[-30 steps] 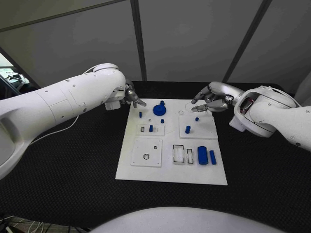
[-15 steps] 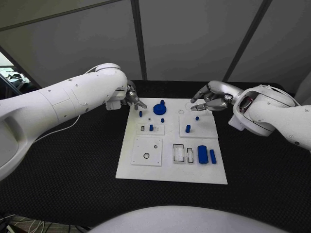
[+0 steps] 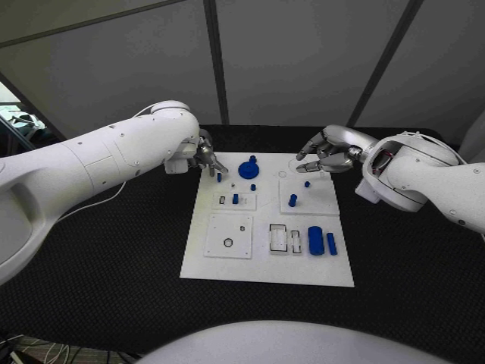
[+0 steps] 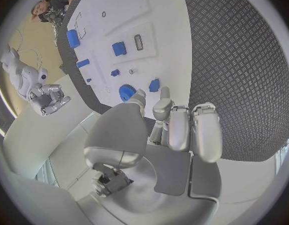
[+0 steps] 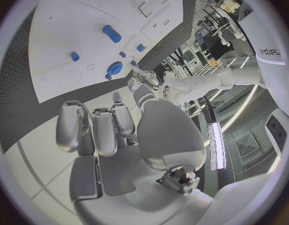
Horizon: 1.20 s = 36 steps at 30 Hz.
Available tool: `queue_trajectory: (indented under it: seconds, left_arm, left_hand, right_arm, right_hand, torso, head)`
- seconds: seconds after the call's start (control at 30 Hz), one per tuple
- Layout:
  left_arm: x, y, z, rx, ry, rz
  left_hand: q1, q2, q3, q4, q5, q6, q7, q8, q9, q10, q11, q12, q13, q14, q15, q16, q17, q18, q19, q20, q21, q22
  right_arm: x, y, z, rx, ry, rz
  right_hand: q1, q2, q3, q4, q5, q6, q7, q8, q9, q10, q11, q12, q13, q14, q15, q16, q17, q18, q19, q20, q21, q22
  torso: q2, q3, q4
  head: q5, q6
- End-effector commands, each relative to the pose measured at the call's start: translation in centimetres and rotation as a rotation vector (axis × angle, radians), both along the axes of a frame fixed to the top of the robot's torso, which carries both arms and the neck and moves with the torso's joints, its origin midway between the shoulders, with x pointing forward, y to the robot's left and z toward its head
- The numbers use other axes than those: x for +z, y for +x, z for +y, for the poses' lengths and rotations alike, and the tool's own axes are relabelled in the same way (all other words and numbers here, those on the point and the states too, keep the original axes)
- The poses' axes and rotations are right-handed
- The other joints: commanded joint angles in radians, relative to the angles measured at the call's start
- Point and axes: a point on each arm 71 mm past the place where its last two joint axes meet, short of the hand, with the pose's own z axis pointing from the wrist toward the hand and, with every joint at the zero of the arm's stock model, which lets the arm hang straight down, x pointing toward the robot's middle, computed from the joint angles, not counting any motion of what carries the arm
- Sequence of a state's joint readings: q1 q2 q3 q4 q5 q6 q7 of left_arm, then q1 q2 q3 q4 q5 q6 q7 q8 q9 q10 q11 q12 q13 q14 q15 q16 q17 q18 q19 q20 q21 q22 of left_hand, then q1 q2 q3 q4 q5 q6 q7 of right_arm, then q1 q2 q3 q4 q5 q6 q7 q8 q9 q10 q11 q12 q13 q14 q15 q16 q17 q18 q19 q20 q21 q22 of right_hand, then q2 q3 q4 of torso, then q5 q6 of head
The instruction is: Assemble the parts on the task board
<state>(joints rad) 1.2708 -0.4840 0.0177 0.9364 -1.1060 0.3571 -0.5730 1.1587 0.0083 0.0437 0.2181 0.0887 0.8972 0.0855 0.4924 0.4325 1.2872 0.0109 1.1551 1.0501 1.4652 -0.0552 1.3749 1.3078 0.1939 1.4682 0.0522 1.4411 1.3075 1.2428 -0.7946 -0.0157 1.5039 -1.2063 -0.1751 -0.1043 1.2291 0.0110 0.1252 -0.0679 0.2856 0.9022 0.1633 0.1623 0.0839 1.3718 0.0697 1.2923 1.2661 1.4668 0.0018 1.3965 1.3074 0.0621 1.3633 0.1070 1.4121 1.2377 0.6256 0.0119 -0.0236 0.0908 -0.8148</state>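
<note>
The white task board [image 3: 267, 262] lies mid-table. At its far end stand a round blue part [image 3: 248, 171], a small blue peg [image 3: 219, 177] and other short pegs [image 3: 293, 202]; a blue oblong [image 3: 316, 241] and a slim bar [image 3: 331, 243] sit near its front right. My left hand [image 3: 207, 155] hovers at the far left corner, fingertips just above the small peg [image 4: 154, 85] beside the round part [image 4: 126, 91]; nothing is gripped. My right hand [image 3: 324, 155] hangs over the far right corner with fingers bent downward and nothing in them.
White recessed plates [image 3: 229, 237] with empty slots cover the board's near half. Black textured table [image 3: 101, 250] surrounds the board on every side. Grey wall panels [image 3: 297, 61] rise behind the table's far edge.
My left hand has slid slightly toward the small peg at the board's far left. My right hand has stayed where it was over the board's far right.
</note>
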Motion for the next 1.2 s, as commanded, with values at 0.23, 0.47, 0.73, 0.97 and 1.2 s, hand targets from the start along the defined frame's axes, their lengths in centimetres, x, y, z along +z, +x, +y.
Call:
queue_trajectory:
  seconds: [0.23, 0.47, 0.73, 0.97, 1.2]
  left_arm:
    - [-0.11, 0.01, -0.26, -0.018, -0.003, 0.005]
    - [-0.15, 0.03, -0.29, -0.019, -0.003, 0.006]
    - [-0.25, 0.04, -0.40, -0.025, -0.003, 0.014]
    - [-0.37, 0.01, -0.51, -0.029, -0.002, 0.021]
    - [-0.45, 0.00, -0.56, -0.032, -0.001, 0.024]
  left_hand:
    - [0.017, 0.007, 0.001, -0.011, 0.004, 0.018, 0.000, -0.004, -0.004, 0.001, -0.001, 0.007, 0.002, 0.047, 0.002, 0.004, 0.046, -0.154, 0.016, 0.004, 0.009, 0.104]
    - [0.026, 0.014, 0.006, -0.016, 0.004, 0.023, -0.002, -0.004, -0.007, 0.002, -0.003, 0.007, 0.001, 0.048, 0.000, 0.005, 0.047, -0.154, 0.017, 0.003, 0.010, 0.106]
    - [0.045, 0.027, 0.015, -0.027, 0.004, 0.029, -0.004, -0.006, -0.011, 0.003, -0.005, 0.007, 0.000, 0.048, -0.002, 0.005, 0.047, -0.154, 0.017, 0.001, 0.010, 0.107]
    - [0.050, 0.032, 0.019, -0.031, 0.004, 0.031, -0.005, -0.007, -0.013, 0.004, -0.006, 0.007, -0.001, 0.048, -0.002, 0.005, 0.047, -0.154, 0.017, 0.000, 0.010, 0.107]
    - [0.052, 0.033, 0.020, -0.033, 0.004, 0.032, -0.005, -0.007, -0.013, 0.004, -0.006, 0.007, 0.000, 0.048, -0.003, 0.005, 0.047, -0.154, 0.017, 0.000, 0.009, 0.107]
  right_arm:
    - [0.16, 0.01, 0.15, 0.009, 0.003, -0.007]
    - [0.15, 0.01, 0.17, 0.010, 0.002, -0.006]
    - [0.15, 0.01, 0.18, 0.010, 0.002, -0.006]
    - [0.15, 0.00, 0.21, 0.011, 0.002, -0.006]
    - [0.15, 0.01, 0.25, 0.011, 0.003, -0.006]
  right_hand:
    - [-0.005, 0.006, 0.001, 0.007, 0.005, 0.003, -0.003, 0.004, -0.002, -0.004, 0.001, -0.005, 0.000, 0.045, -0.007, -0.007, 0.008, 0.010, -0.005, -0.001, -0.005, -0.001]
    - [-0.005, 0.006, 0.001, 0.007, 0.005, 0.003, -0.003, 0.004, -0.002, -0.004, 0.001, -0.005, 0.000, 0.045, -0.007, -0.007, 0.008, 0.010, -0.005, -0.001, -0.005, -0.001]
    - [-0.005, 0.006, 0.001, 0.007, 0.005, 0.003, -0.003, 0.004, -0.002, -0.004, 0.001, -0.005, 0.000, 0.045, -0.007, -0.007, 0.008, 0.010, -0.005, -0.001, -0.005, -0.001]
    - [-0.005, 0.006, 0.001, 0.007, 0.005, 0.003, -0.003, 0.004, -0.002, -0.004, 0.001, -0.005, 0.000, 0.045, -0.007, -0.007, 0.008, 0.010, -0.005, -0.001, -0.005, -0.001]
    - [-0.005, 0.006, 0.001, 0.007, 0.005, 0.003, -0.003, 0.004, -0.002, -0.004, 0.001, -0.005, 0.000, 0.045, -0.007, -0.007, 0.008, 0.010, -0.005, -0.001, -0.005, -0.001]
  torso:
    - [0.000, 0.0005, -0.0002]
    - [0.000, 0.0005, 0.0002]
    - [0.000, 0.0004, -0.0001]
    - [0.000, 0.0002, 0.0002]
    - [0.000, 0.0004, 0.0005]
  head:
    - [0.000, -0.003]
    - [-0.001, -0.004]
    - [-0.002, -0.006]
    - [-0.004, -0.008]
    - [-0.004, -0.010]
